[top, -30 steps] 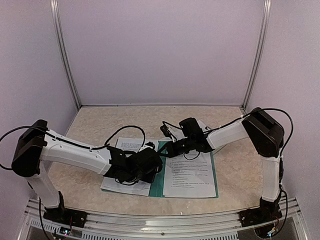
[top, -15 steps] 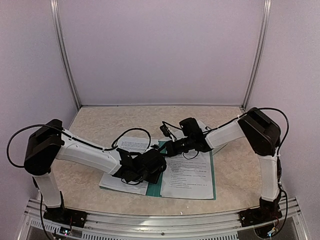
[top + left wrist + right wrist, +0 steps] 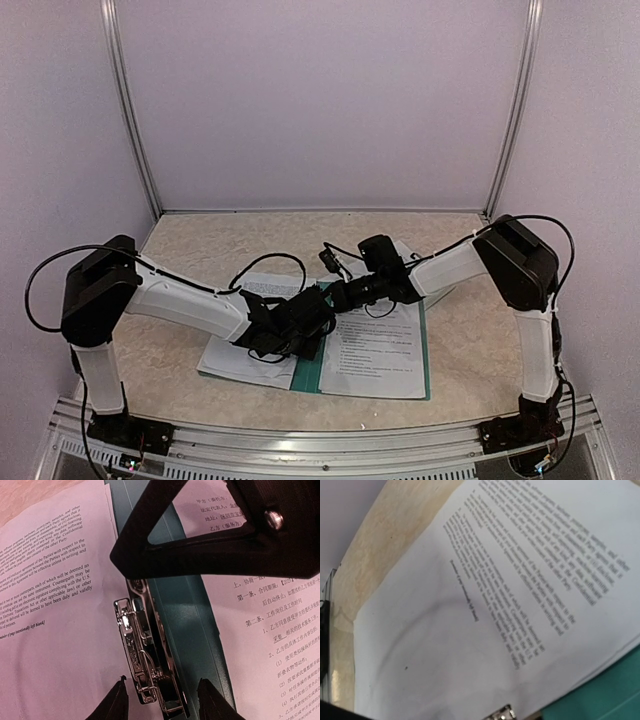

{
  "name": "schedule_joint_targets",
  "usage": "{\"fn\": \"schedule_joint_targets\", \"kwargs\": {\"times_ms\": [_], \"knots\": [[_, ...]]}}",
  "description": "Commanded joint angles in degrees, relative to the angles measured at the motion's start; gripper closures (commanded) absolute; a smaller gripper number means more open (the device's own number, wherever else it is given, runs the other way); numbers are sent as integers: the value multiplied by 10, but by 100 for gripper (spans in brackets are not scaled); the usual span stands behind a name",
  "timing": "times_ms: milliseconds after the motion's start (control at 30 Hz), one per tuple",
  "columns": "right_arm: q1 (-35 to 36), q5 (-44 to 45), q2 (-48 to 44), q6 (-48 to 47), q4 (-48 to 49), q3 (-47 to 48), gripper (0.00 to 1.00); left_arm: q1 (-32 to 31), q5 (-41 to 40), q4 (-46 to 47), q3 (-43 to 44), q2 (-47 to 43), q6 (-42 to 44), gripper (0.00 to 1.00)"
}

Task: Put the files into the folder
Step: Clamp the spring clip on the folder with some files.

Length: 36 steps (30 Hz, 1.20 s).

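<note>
Folder (image 3: 427, 345) dark teal, lying opened flat on the worktop (image 3: 200, 250), directly under both hands; its spine strip (image 3: 195, 620) runs straight ahead from the left hand (image 3: 165, 702), between two sheets. Files (image 3: 380, 350): white thin sheets with black text blocks, three visible, one partly hidden behind the right arm. English sheet (image 3: 50, 630) on the left of the left hand's fingers, over the left leaf and sticking out onto the worktop at the near-left. Chinese sheet (image 3: 270, 630) on the right of those fingers, flat on the right leaf, teal border showing along its far side and near edge. Clip (image 3: 145, 665): one, silver metal, on the spine beside the English sheet's edge, its near end sitting between the left hand's fingertips (image 3: 119, 700). Left hand open, tips apart, straddling the clip; contact with the clip cannot be told. Right hand (image 3: 338, 297) closed, nothing seen between its fingers, low over the spine just ahead of the left hand, above the clip's far end; touching or not unclear. Right wrist view: English sheet (image 3: 470, 630) fills most of it, teal corner (image 3: 610, 690) and a bit of the clip (image 3: 502, 714) at the bottom edge. Count: one folder, three sheets, one clip, two hands.
</note>
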Motion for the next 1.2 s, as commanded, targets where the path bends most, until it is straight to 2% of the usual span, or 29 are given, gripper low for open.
{"fn": "schedule_joint_targets", "kwargs": {"times_ms": [0, 167, 500, 700, 1167], "knots": [[-7, 15, 27, 2, -34, 1, 100, -2, 6, -5, 10, 11, -6, 55], [-7, 15, 25, 2, -33, -2, 100, -2, 8, -15, 16, 19, -15, 56], [-8, 23, 19, 6, -30, -6, 100, -2, 19, -15, 2, 26, -22, 73], [-8, 33, 12, 22, -14, -22, 100, -1, 32, 4, -28, 10, 19, 82], [4, 69, 4, 26, 2, -48, 100, 1, 68, 67, -101, -26, 76, 85]]}}
